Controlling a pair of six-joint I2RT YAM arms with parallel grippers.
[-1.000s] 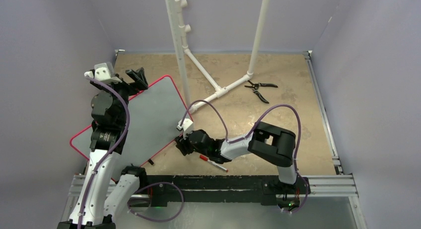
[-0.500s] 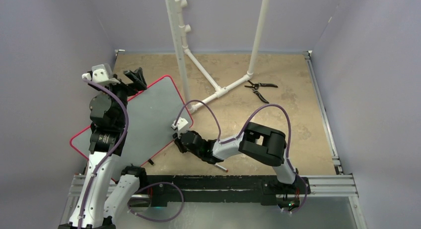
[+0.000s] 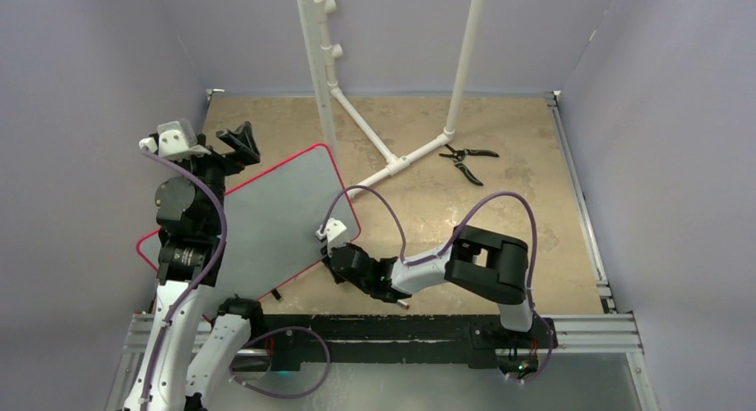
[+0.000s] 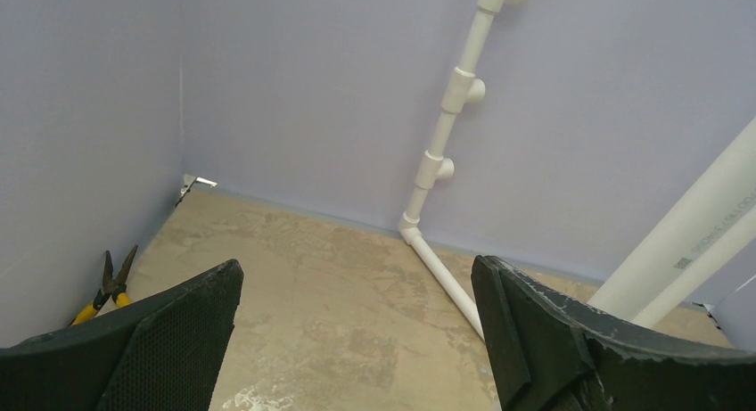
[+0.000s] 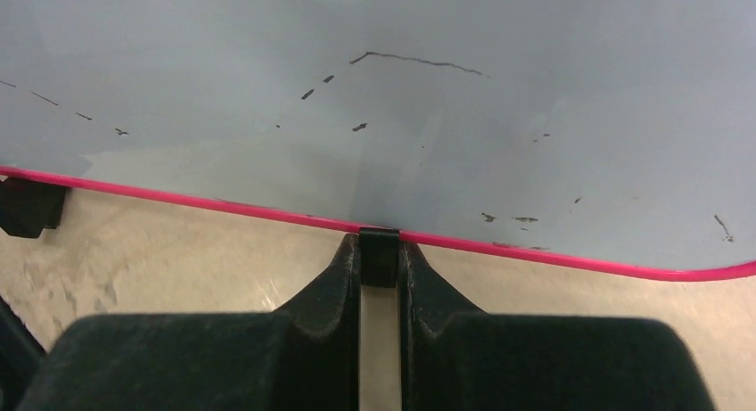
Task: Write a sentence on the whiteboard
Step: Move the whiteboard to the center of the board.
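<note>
The whiteboard, pale grey with a thin red rim, lies at an angle on the left of the table. My right gripper is at its near right edge. In the right wrist view the fingers are shut on a small black foot under the red rim. The board surface shows only a thin dark stroke and a few dark specks. No red sentence is in view. My left gripper hangs open and empty over the board's far left corner; its view looks past the board.
A white PVC pipe frame stands behind the board and also shows in the left wrist view. Pliers lie at the back right of the table. A pen's tip pokes out from under my right forearm.
The whiteboard has shifted and turned towards the right with my right gripper on its edge. My right forearm now covers the pen. My left arm has swung slightly left.
</note>
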